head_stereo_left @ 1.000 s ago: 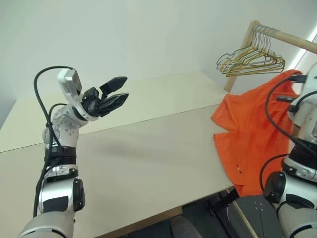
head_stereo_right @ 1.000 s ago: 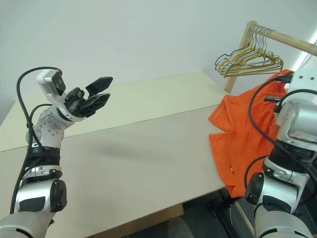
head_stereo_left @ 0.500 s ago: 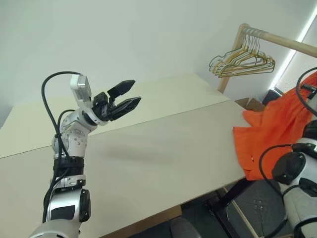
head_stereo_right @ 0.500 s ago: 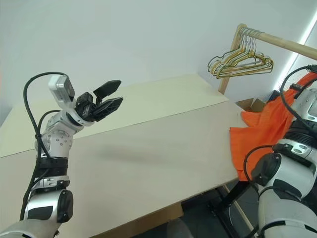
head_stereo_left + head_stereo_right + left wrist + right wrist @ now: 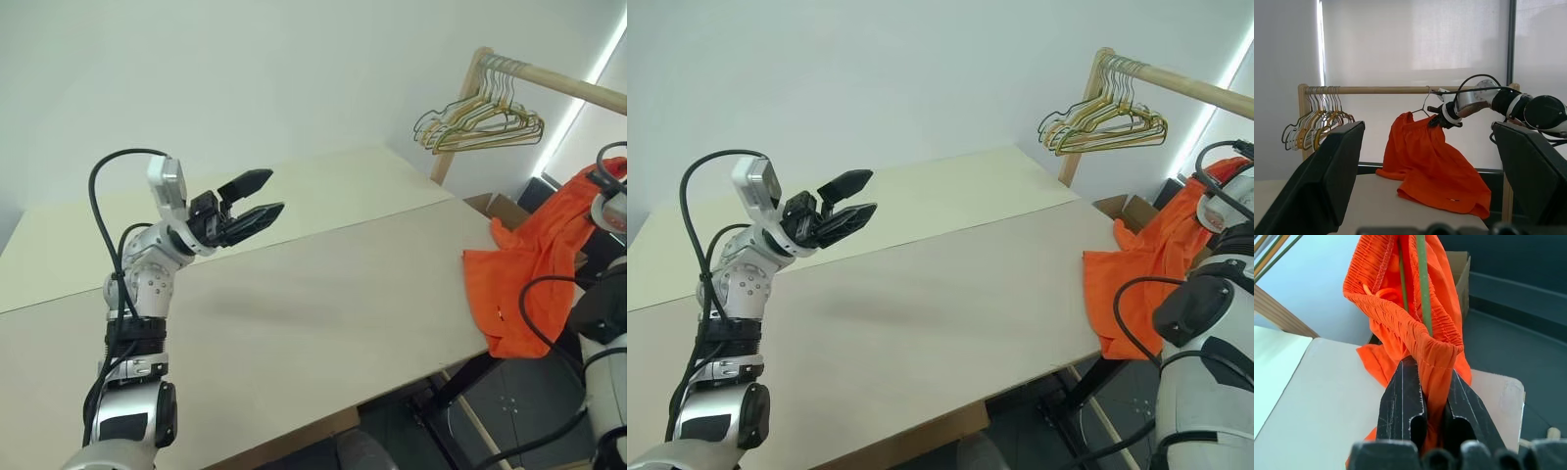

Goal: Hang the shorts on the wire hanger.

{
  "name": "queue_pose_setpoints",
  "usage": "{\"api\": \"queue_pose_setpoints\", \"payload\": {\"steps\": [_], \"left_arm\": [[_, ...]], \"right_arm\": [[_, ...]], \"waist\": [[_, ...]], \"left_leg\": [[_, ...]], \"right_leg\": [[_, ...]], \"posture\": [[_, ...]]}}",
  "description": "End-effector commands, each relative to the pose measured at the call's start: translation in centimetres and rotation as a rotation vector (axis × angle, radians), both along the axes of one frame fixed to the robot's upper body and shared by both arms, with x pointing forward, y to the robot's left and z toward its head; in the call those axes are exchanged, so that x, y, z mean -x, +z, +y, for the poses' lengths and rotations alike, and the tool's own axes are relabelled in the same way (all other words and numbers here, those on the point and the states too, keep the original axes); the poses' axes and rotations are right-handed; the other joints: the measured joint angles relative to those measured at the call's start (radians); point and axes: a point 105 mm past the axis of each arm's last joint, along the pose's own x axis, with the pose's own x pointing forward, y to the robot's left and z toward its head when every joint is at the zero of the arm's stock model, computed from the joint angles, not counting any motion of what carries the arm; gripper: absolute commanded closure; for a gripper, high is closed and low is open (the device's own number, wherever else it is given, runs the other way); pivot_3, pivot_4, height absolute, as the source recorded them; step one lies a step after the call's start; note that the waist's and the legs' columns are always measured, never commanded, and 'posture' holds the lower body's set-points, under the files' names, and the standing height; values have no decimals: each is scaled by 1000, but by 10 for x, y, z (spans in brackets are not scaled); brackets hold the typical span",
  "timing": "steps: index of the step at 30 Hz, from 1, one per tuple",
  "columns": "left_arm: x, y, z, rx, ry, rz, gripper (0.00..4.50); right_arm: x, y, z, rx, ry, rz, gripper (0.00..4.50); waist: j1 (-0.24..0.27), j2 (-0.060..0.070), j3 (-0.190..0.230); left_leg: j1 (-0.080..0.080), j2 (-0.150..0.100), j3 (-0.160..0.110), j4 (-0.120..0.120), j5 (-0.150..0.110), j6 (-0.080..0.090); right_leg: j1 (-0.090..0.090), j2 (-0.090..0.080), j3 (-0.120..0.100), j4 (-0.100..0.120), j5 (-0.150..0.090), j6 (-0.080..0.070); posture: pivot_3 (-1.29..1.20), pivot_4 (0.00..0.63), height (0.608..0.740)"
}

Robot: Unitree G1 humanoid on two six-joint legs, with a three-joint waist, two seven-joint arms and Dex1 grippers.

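Moved further to the right, bright orange shorts (image 5: 529,264) hang crumpled, waistband clenched in right tool (image 5: 1430,401); left tool (image 5: 257,201) released.

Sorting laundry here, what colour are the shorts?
Bright orange shorts, clearest in the right wrist view.

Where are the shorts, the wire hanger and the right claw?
shorts (image 5: 529,279), left eye view, fabric draped over the table's edge.
wire hanger (image 5: 1423,284), right wrist view, green wire inside the waistband.
right claw (image 5: 1431,396), right wrist view, between its fingertips, pinching the waistband.
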Motion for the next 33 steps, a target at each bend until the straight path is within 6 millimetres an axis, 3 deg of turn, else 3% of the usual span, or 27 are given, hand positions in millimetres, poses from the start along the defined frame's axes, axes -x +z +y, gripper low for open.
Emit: {"api": "queue_pose_setpoints", "payload": {"steps": [1,6,19,23,28,33], "left_arm": [[4,11,0,-12,1,-50,0],[6,13,0,3,-15,-56,0],[6,15,1,0,-21,-67,0],[6,14,0,1,-18,-68,0],[6,14,0,2,-23,-67,0],[6,14,0,1,-22,-65,0]], "right_arm": [[-2,16,0,-2,15,-61,4483],[-2,12,-1,115,37,20,4483],[5,14,-11,304,-30,124,59],[11,36,-14,462,-113,132,23],[27,94,-8,801,-262,90,23],[20,137,29,1100,-233,-31,23]], "waist": [[2,0,0],[10,0,0],[20,1,0],[22,1,1],[27,2,1],[26,2,1]], "left_leg": [[0,0,0,0,0,0],[1,0,0,0,0,0],[0,-1,-2,0,0,0],[0,-1,-2,0,0,0],[0,-1,-2,0,0,0],[0,-1,-2,0,0,0]], "right_leg": [[1,0,0,0,0,0],[1,0,0,-1,0,0],[1,-1,0,0,0,0],[1,-1,0,0,0,0],[0,-2,0,1,0,0],[-1,-1,0,1,0,0]], "posture": [[-341,0,740],[-338,0,740],[-335,0,740],[-335,0,740],[-337,0,740],[-334,0,740]]}}
